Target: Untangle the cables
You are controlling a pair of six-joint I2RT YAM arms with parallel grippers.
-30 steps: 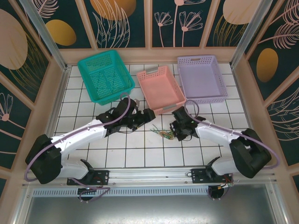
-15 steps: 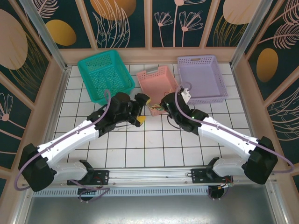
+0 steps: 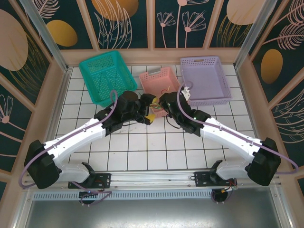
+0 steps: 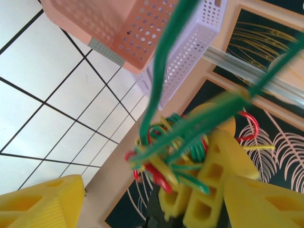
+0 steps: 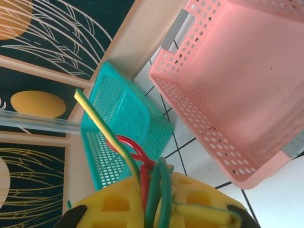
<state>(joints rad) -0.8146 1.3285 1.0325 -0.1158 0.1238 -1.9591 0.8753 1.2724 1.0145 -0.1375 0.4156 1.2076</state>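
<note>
On your far left, the teal perforated plastic basket [image 3: 86,71] sits well clear of the work and plays no part yet.

Your left gripper [image 4: 152,194] has its yellow fingers [image 4: 42,204] standing wide apart, holding nothing. In its wrist view they sit either side of the bunch, and one green strand runs up between them towards the top of the frame.

The cables [image 4: 171,152], a small knot of thin green, yellow and red wires, hang in the air between the two arms. They are lifted off the white tiled surface [image 3: 142,156], over the near end of the pink perforated basket [image 3: 166,85].

Your right gripper [image 5: 156,194] is clamped on that knot. Its wrist view shows green, red and yellow strands pinched between the closed yellow fingers, with a yellow end and a red loop sticking out beyond them.

Further right, the lilac perforated basket [image 3: 204,80] stands beside the pink one.

You look to be at the pull-apart step: one arm anchors the bunch while the other lines up for a single strand. Next, I'd close the left gripper on that one green wire alone, away from the knot, then draw it out slowly while the right holds firm. Catch two strands and you'll likely tighten the tangle.
</note>
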